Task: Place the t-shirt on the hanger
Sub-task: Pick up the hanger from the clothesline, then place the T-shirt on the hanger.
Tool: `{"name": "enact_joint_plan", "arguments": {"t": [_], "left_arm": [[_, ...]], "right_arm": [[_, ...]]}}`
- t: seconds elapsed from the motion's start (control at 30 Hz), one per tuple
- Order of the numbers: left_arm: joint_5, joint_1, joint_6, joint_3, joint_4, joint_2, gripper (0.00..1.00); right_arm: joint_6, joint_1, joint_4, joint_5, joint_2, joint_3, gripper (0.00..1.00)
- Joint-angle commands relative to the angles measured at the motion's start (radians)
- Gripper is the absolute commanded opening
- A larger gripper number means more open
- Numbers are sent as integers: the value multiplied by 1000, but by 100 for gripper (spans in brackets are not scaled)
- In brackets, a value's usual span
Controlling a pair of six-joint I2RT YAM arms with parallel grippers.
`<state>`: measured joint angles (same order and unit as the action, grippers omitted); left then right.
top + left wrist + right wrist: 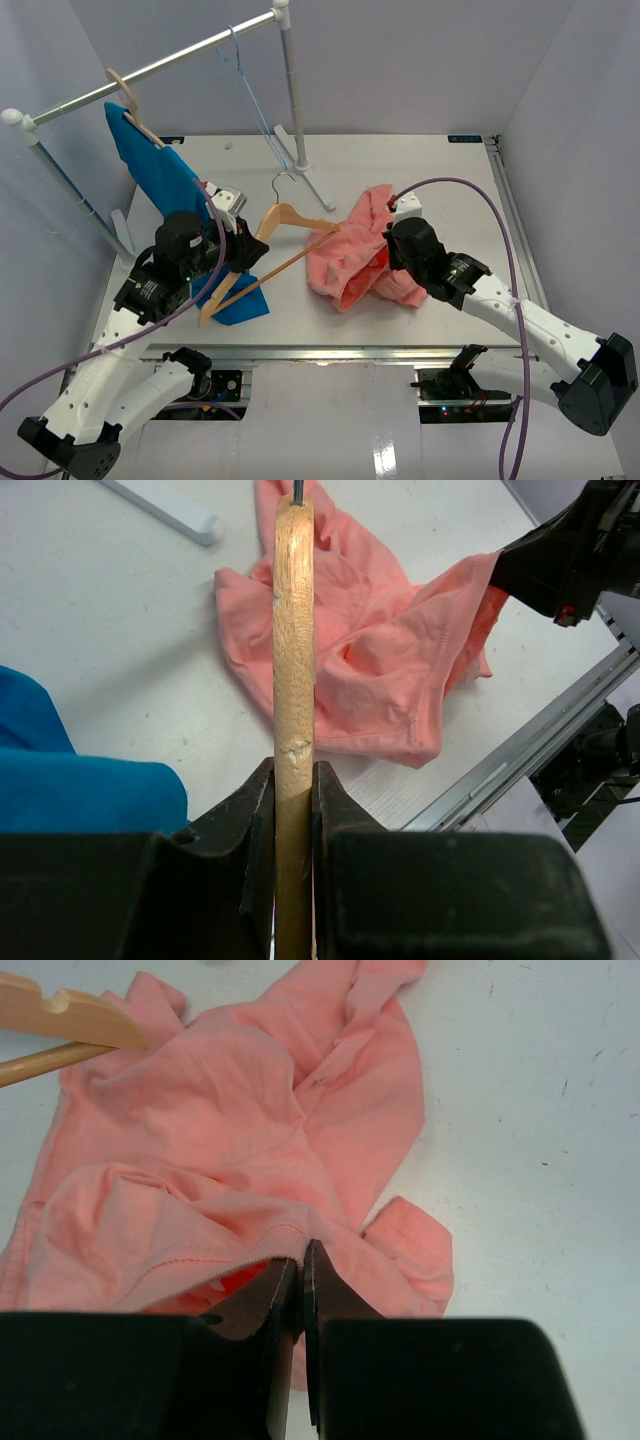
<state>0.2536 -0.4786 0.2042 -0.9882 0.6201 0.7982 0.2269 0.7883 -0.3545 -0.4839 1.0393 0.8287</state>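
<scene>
The left jaws are clamped narrowly on one wooden arm of the hanger (293,630), which is tilted, its far end reaching the edge of the t-shirt (345,260). The t-shirt lies crumpled on the table (430,170), right of centre. The right jaws are pinched together on a hemmed fold at its near side, and the blue shirt (150,175) hangs at the left, well apart.
</scene>
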Motion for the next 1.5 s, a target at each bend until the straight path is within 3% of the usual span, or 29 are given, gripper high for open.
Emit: {"name": "enact_joint_plan", "arguments": {"t": [0.0, 0.3, 0.63, 1.07, 1.47], "left_arm": [[-1, 5, 11, -78, 19, -67, 0], [208, 5, 21, -158, 59, -123, 0], [283, 3, 23, -105, 64, -168, 0], [217, 5, 23, -41, 58, -162, 0], [276, 3, 53, 40, -79, -82, 0]], "right_arm": [[32, -7, -12, -27, 52, 108, 8], [38, -10, -33, -11, 154, 210, 8], [35, -18, -41, 5, 168, 224, 8], [27, -26, -46, 27, 179, 233, 8], [15, -26, -52, 68, 219, 287, 8]]}}
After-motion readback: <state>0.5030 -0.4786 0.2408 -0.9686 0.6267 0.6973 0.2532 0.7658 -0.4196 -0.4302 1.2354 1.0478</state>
